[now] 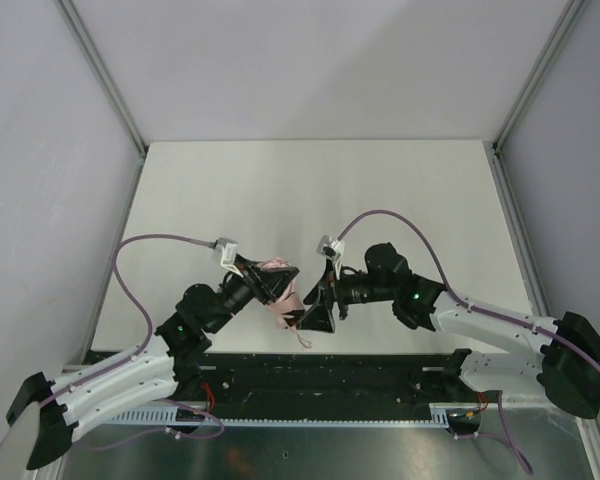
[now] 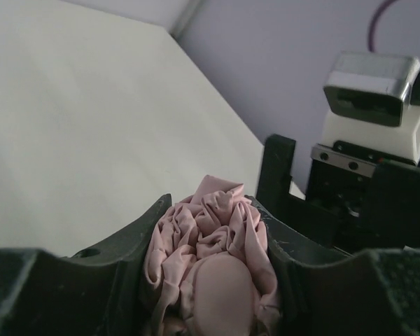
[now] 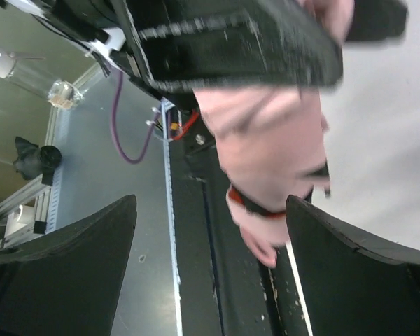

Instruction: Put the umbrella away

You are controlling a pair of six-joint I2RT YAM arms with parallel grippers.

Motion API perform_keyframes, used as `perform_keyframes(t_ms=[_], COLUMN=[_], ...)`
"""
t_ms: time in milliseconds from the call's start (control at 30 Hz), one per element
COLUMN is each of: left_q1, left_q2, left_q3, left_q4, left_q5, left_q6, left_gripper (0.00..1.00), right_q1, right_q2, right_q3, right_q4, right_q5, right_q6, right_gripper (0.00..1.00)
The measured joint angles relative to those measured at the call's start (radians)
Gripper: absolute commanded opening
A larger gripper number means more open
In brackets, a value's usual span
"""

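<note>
Held off the table, near its front edge, between the two arms: the umbrella — bunched pale pink fabric, soft, creased, matte. Clamped mid-bundle in the left gripper, jaws narrowed on the cloth, a smooth rounded pink end toward that wrist. Right gripper just beside it, jaws wide, gripping nothing (pink bundle hanging in the gap ahead, a dark band round it). Long axis crosswise to the right jaws' closing line — likely a squeeze from that side next.

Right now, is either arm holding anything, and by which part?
The left gripper clamps the umbrella by its bunched pink fabric. The right gripper stands open, its fingers wide of the umbrella, gripping nothing.
</note>
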Motion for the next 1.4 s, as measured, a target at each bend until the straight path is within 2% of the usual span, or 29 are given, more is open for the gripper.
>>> perform_keyframes(t_ms=[100, 267, 433, 667, 800, 933, 1000, 1133, 1167, 1200, 1267, 1400], left_q1=[0.007, 0.052, 0.098, 0.11, 0.115, 0.126, 0.148, 0.198, 0.208, 0.219, 0.245, 0.322], left_q2=[-0.004, 0.006, 0.008, 0.014, 0.03, 0.074, 0.102, 0.142, 0.148, 0.152, 0.153, 0.142], left_q3=[0.0, 0.0, 0.0, 0.0, 0.0, 0.017, 0.028, 0.049, 0.055, 0.062, 0.082, 0.109], left_q4=[-0.002, -0.014, -0.027, -0.013, -0.002, 0.003, -0.001, -0.013, -0.014, -0.013, 0.002, 0.043], left_q5=[0.071, 0.11, 0.156, 0.224, 0.235, 0.256, 0.269, 0.305, 0.314, 0.328, 0.347, 0.395], left_q6=[-0.049, -0.092, -0.138, -0.195, -0.217, -0.252, -0.273, -0.317, -0.325, -0.337, -0.365, -0.404], left_gripper=[0.0, 0.0, 0.0, 0.0, 0.01, 0.04, 0.15, 0.59, 0.77, 0.88, 0.97, 0.99], right_q1=[0.04, 0.066, 0.079, 0.09, 0.087, 0.085, 0.082, 0.058, 0.054, 0.051, 0.046, 0.032], right_q2=[0.014, 0.048, 0.066, 0.089, 0.098, 0.161, 0.19, 0.214, 0.215, 0.215, 0.215, 0.215], right_q3=[0.0, -0.002, -0.002, 0.021, 0.04, 0.048, 0.048, 0.048, 0.048, 0.048, 0.048, 0.048], right_q4=[0.089, 0.138, 0.146, 0.116, 0.127, 0.206, 0.237, 0.274, 0.282, 0.287, 0.29, 0.283], right_q5=[0.023, 0.112, 0.2, 0.315, 0.305, 0.246, 0.23, 0.214, 0.212, 0.21, 0.21, 0.21], right_q6=[0.034, 0.065, 0.069, 0.063, 0.069, 0.114, 0.132, 0.172, 0.176, 0.181, 0.191, 0.193], right_gripper=[0.89, 0.83, 0.82, 0.79, 0.7, 0.57, 0.49, 0.36, 0.34, 0.33, 0.29, 0.22])
